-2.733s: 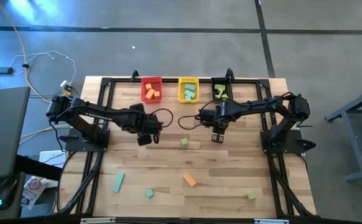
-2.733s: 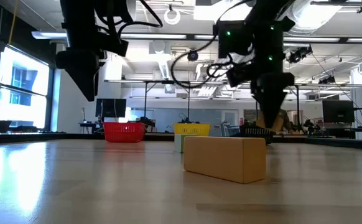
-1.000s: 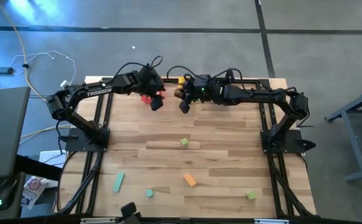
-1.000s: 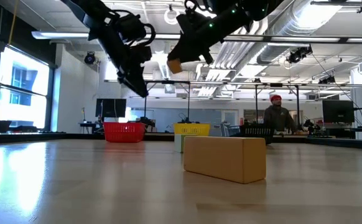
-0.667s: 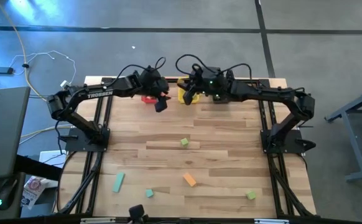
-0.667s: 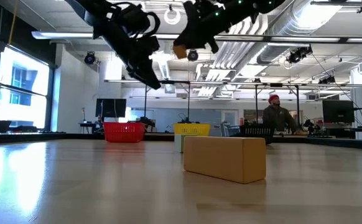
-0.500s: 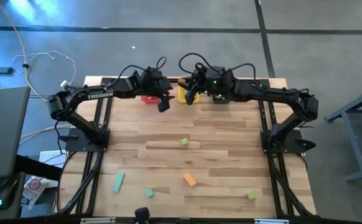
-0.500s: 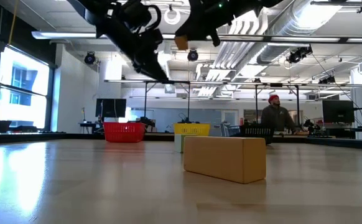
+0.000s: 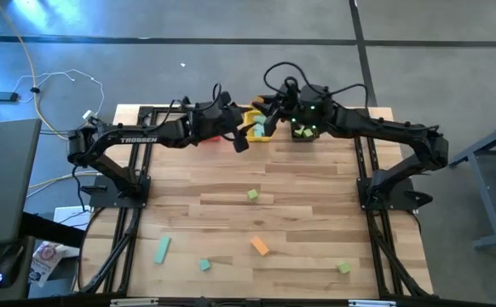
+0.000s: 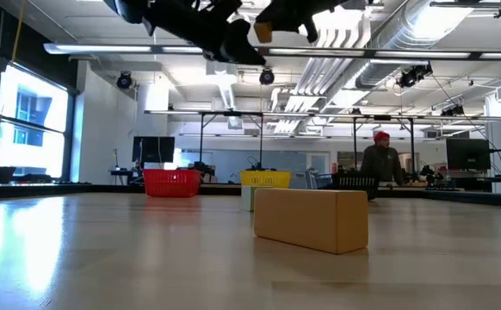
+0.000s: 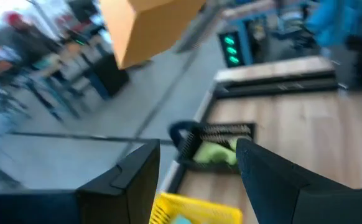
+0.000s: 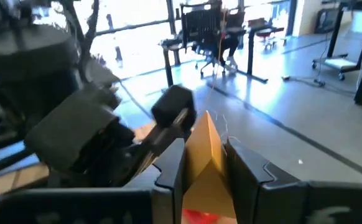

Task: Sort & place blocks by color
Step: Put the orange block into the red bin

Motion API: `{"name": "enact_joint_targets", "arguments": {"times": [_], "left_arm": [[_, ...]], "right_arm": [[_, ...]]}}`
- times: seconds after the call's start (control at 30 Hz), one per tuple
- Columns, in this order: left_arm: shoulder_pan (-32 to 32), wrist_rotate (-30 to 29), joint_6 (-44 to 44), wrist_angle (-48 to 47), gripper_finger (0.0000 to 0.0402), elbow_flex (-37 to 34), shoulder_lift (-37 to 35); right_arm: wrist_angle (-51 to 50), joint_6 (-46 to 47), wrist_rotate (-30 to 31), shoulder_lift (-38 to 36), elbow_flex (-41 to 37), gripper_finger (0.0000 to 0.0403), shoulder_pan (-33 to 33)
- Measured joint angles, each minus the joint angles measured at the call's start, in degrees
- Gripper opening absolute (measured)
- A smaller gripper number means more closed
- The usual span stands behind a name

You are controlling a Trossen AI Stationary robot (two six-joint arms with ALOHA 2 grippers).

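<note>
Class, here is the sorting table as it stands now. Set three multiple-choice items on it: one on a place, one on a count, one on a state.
1. Where is the right gripper?
A. Raised at the far edge, by the bins
B. Low at the near edge
C. Beside the teal bar

2. How many loose blocks lie on the open table, outside the bins?
A. Three
B. Five
C. Eight

3. What is the right gripper's state?
A. Open, empty
B. Shut on an orange block
C. Shut on a green block

Answers:
1 A: the right gripper hangs by the yellow bin.
2 B: five loose blocks show from above.
3 B: the orange block sits between its fingers.
</note>
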Motion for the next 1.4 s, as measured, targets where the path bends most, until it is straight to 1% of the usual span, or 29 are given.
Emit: {"name": "enact_joint_targets", "arguments": {"times": [0.13, 0.23, 0.4, 0.47, 0.77, 0.93, 1.07, 1.17, 1.3, 1.4], "left_arm": [[-2.6, -7.6, 2.1, 5.9, 0.0197, 0.0, 0.0], [-4.4, -11.1, 4.3, 10.6, 0.0197, 0.0, 0.0], [-6.6, -11.8, 6.3, 17.7, 0.0197, 0.0, 0.0], [-7.1, -13.0, 6.3, 19.6, 0.0197, 0.0, 0.0], [-7.4, -16.9, 6.4, 21.3, 0.0197, 0.0, 0.0], [-7.4, -16.2, 6.4, 23.3, 0.0197, 0.0, 0.0], [-7.4, -13.8, 6.4, 24.1, 0.0197, 0.0, 0.0], [-7.4, -12.4, 6.4, 24.4, 0.0197, 0.0, 0.0], [-7.4, -12.3, 6.4, 26.0, 0.0197, 0.0, 0.0], [-7.4, -12.3, 7.7, 28.4, 0.0197, 0.0, 0.0]], "right_arm": [[0.1, 0.0, 1.3, -2.2, 0.0, 0.0069, 0.0], [0.4, 0.0, 1.9, -3.3, 0.0, 0.0069, 0.0], [2.4, 1.5, 1.3, -3.4, 0.0, 0.0069, 0.1], [3.5, 1.5, 1.2, -3.2, 0.0, 0.0069, 0.4], [6.5, 3.0, 1.3, -2.8, -0.5, 0.0069, 2.0], [6.8, 2.7, 3.8, -2.8, -0.7, 0.0069, 4.0], [6.9, 2.6, 4.5, -2.8, -0.7, 0.0069, 4.4], [7.0, 2.9, 4.5, -2.8, -0.7, 0.0069, 4.4], [8.8, 3.0, 4.3, -2.2, -0.7, 0.0069, 4.4], [11.3, 4.6, 2.7, -1.0, -0.7, 0.0069, 4.4]]}}
